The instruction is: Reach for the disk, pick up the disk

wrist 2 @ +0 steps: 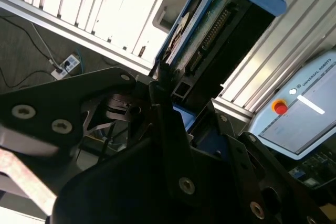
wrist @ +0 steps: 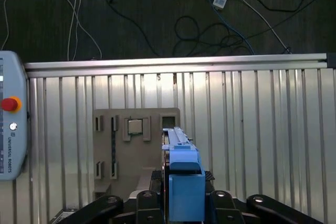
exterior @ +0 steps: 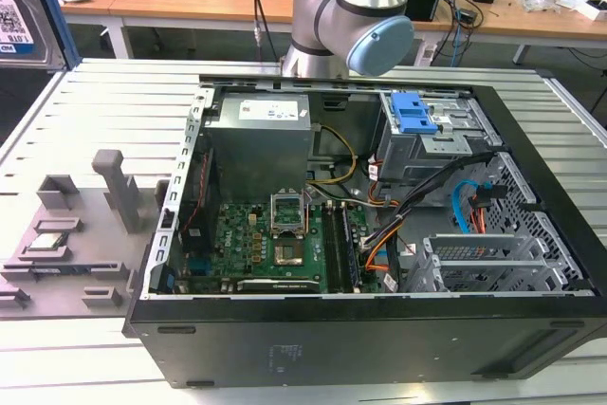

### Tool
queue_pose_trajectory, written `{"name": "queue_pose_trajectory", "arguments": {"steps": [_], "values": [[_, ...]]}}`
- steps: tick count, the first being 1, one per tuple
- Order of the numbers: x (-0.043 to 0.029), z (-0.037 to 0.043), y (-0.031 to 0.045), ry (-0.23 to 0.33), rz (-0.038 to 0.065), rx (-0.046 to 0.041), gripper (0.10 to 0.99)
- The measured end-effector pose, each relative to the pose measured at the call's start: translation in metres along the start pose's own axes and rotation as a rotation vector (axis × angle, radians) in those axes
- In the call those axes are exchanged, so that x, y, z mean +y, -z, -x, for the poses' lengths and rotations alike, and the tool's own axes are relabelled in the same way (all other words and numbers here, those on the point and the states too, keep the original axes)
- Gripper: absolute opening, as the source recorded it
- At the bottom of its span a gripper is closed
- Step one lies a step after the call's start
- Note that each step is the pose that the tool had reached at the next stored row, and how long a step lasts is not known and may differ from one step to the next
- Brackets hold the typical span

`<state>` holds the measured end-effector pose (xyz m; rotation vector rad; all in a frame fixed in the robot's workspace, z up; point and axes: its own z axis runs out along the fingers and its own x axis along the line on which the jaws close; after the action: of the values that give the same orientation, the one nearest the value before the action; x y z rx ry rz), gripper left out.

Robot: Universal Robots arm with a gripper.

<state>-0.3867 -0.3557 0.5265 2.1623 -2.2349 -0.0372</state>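
Robot arm's jaws are clamped on the disk (wrist: 184, 177), which is held edge-on in the air above the ribbed metal tabletop (wrist: 252, 140), its blue bracket facing the first wrist view. Beneath it, a grey fixture plate (wrist: 110, 156) carries a small processor chip (wrist: 135, 127). In the exterior view, the disk (exterior: 19, 7) hangs at the far left, well apart from the open computer case (exterior: 360, 339).
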Motion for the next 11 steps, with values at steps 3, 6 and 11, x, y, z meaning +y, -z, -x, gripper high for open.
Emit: {"name": "queue_pose_trajectory", "arguments": {"steps": [3,6,11], "values": [[0.0001,0.0000,0.0074,0.000,0.000,0.0000,0.369],[0.0002,-0.0001,0.0162,0.000,0.000,0.0000,0.369],[0.0003,-0.0001,0.0276,0.000,0.001,0.0000,0.369]]}}
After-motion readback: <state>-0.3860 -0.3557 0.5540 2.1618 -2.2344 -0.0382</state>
